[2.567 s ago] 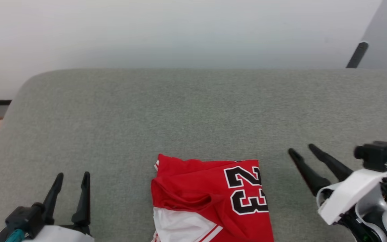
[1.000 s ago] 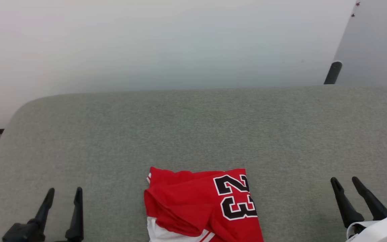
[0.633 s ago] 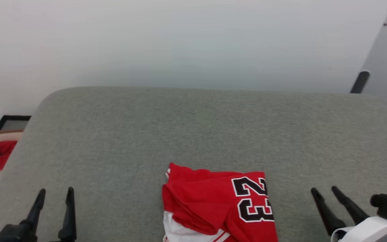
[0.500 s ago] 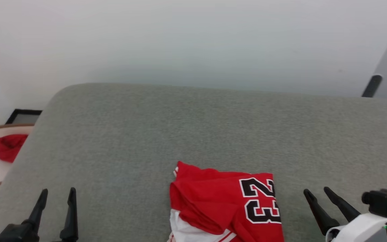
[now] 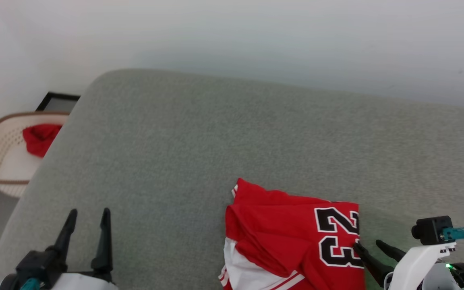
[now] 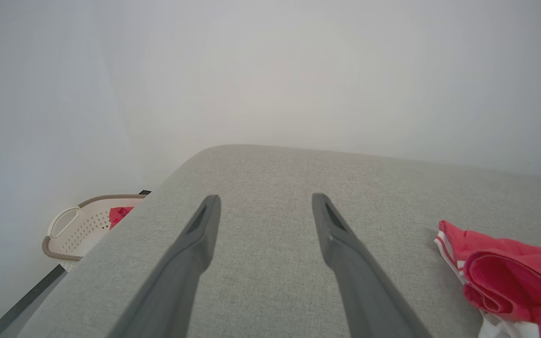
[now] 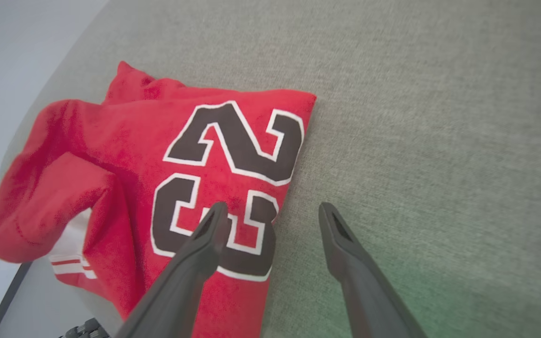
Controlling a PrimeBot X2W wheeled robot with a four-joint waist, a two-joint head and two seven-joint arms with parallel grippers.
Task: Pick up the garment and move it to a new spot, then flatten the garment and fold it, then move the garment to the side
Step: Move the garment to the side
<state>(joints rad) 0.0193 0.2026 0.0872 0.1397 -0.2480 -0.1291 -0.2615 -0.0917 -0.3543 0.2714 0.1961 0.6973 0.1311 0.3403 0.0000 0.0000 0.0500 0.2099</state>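
Shirt (image 5: pixel 280 229) looks folded by my right gripper (image 7: pixel 271 209), fingers apart, empty; left gripper (image 5: pixel 88 211) too. Moving it aside seems left.

The only readable mark is the number "23" (image 5: pixel 338 237), in black digits with a white outline, printed on the red garment (image 5: pixel 280 233). In the head view it sits at about 5 o'clock, close to the fold's 3 o'clock edge. It lies on its side, with the 2 toward 12 o'clock and the 3 toward 6 o'clock. One finger (image 7: pixel 195 258) of the right end effector (image 5: pixel 367 243) overlaps part of the 3.
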